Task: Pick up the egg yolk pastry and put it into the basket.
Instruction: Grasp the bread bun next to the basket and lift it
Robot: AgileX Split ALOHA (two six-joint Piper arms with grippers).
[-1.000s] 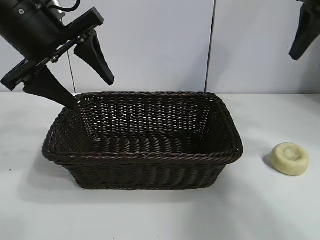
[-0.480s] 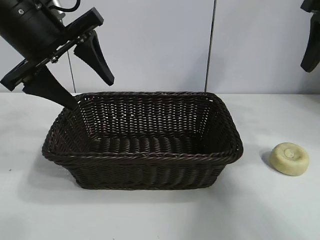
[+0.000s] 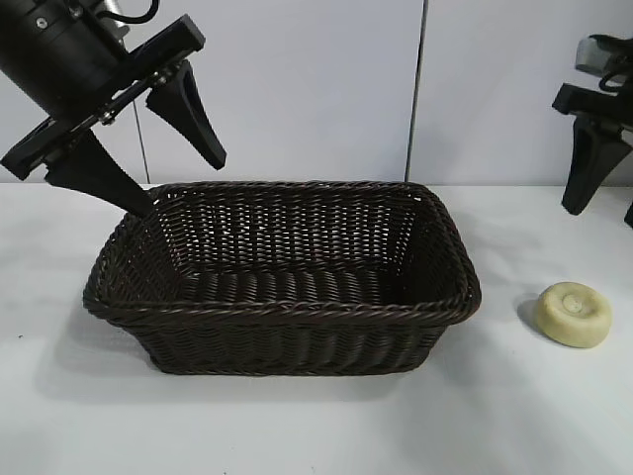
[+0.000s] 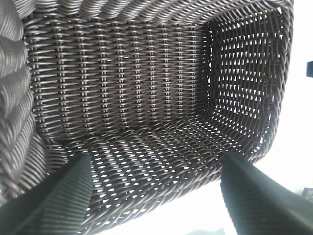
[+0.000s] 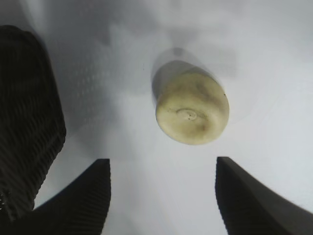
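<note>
The egg yolk pastry (image 3: 573, 314) lay on the white table (image 3: 297, 426), off the basket's right end and clear of it, dimpled top up. The basket (image 3: 287, 307) sat mid-table with nothing inside; the left wrist view showed only bare weave (image 4: 122, 98).

The right gripper (image 3: 605, 178) hung above and behind the pastry at the right edge of the exterior view, only one finger fully in frame there. In the right wrist view its fingers (image 5: 78, 196) were spread wide, with the pastry (image 5: 192, 112) lying between and beyond them, untouched. A corner of the basket (image 5: 24, 122) showed off to one side in that view.

The left gripper (image 3: 148, 163) hung over the basket's back-left corner, tilted, fingers spread apart and holding nothing. One fingertip (image 3: 134, 198) sat right at the rim; contact couldn't be told. The left wrist view looked straight down into the basket between both fingers (image 4: 58, 196).
</note>
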